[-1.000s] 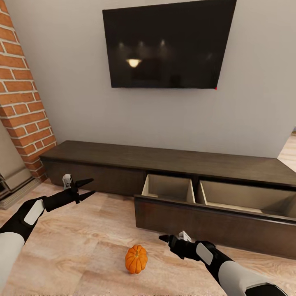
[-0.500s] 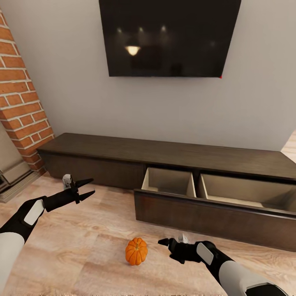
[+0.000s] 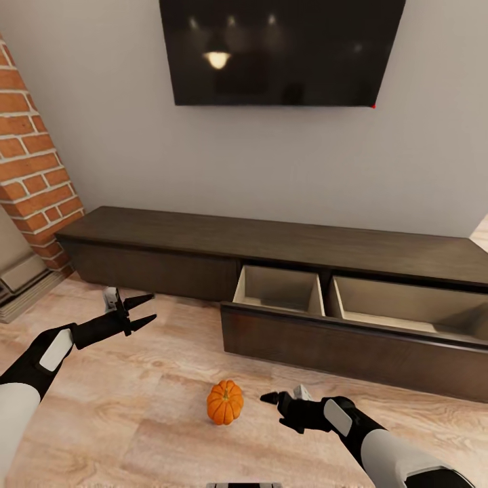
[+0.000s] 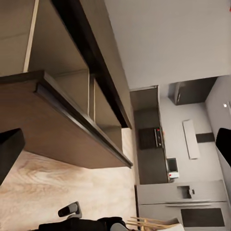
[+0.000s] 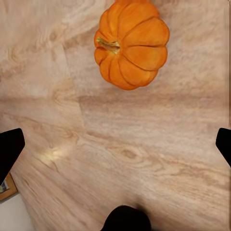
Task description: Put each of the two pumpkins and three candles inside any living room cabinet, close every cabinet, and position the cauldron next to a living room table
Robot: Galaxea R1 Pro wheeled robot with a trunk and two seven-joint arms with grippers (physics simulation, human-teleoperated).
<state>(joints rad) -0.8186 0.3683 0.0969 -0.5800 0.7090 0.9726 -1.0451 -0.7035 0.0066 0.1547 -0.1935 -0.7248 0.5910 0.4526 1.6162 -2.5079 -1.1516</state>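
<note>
One small orange pumpkin [image 3: 225, 402] sits on the wood floor in front of the long dark cabinet [image 3: 156, 238]. A wide drawer [image 3: 352, 344] of the cabinet stands pulled out, and the part of its pale interior that shows is bare. My right gripper [image 3: 274, 400] hovers low, open, just right of the pumpkin and level with it. In the right wrist view the pumpkin [image 5: 132, 43] lies ahead of the spread fingertips [image 5: 9, 147], apart from them. My left gripper [image 3: 146, 310] is open and holds nothing, off to the left above the floor. The left wrist view shows the drawer [image 4: 72, 130].
A large black screen [image 3: 281, 51] hangs on the wall above the cabinet. The brick chimney [image 3: 34, 176] and the fireplace base [image 3: 20, 278] stand at the left. Bare plank floor [image 3: 156, 427] surrounds the pumpkin.
The whole picture has shifted upward, so the camera has moved. My right gripper has come closer to the pumpkin and now sits level with it. Both grippers stay open.
</note>
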